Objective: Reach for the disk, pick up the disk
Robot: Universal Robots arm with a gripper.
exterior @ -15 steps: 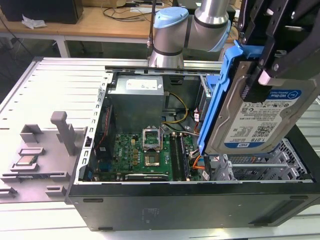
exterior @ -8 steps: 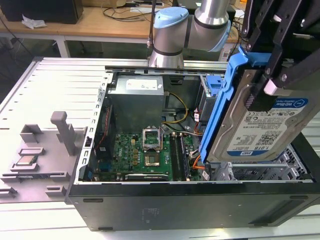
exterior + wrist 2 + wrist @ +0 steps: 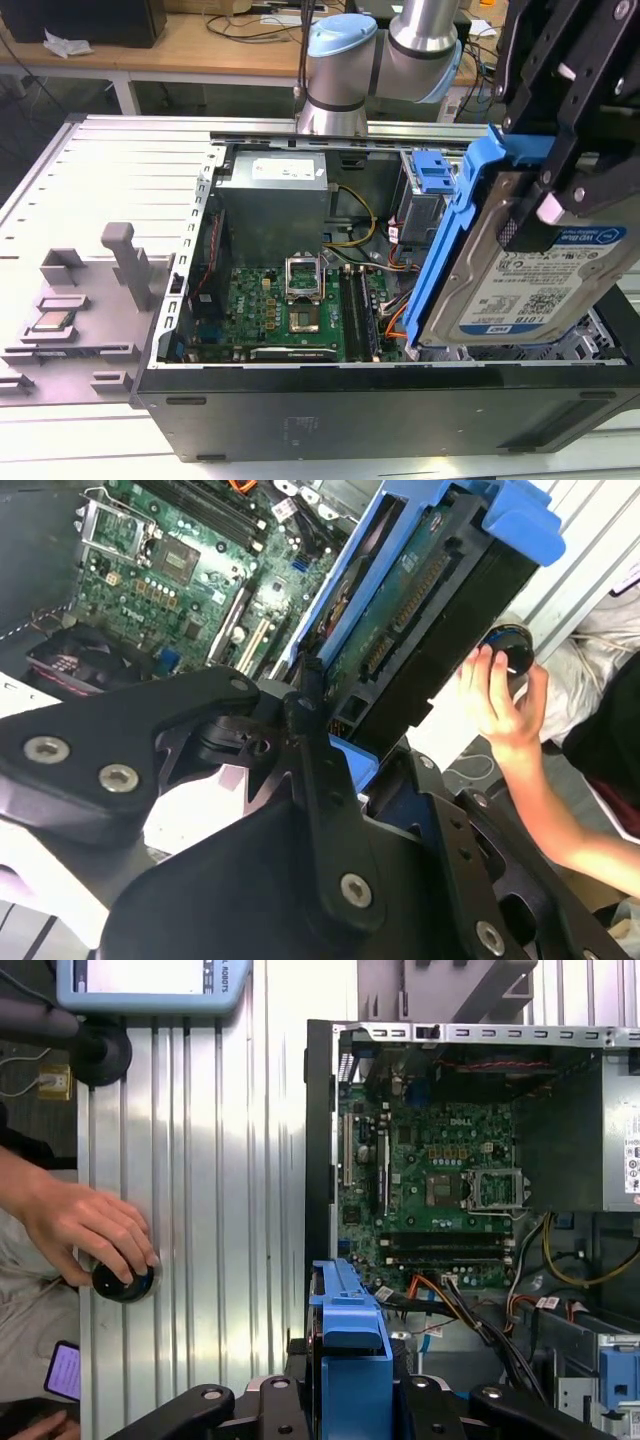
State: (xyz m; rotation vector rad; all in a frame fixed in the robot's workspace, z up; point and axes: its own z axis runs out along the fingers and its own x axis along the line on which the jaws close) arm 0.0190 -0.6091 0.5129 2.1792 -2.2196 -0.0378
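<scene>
Above the open computer case (image 3: 400, 400), we see the disk (image 3: 520, 280) tilted in its blue bracket (image 3: 455, 240), clamped by the hand (image 3: 560, 150). We judge the pick-up done. Further lifting calls for a firm grip; the orange cables (image 3: 395, 318) lie close below, with open room above.

At the exterior view's right, your tool (image 3: 560, 190) and the disk (image 3: 520, 280) hang above the open case (image 3: 300, 400), clear of the motherboard (image 3: 290, 305). Orange cables (image 3: 395, 320) crowd just beside the disk's lower corner. A hand (image 3: 85, 1225) rests on the ribbed bench (image 3: 230, 1210) beside the case in the first wrist view.
</scene>
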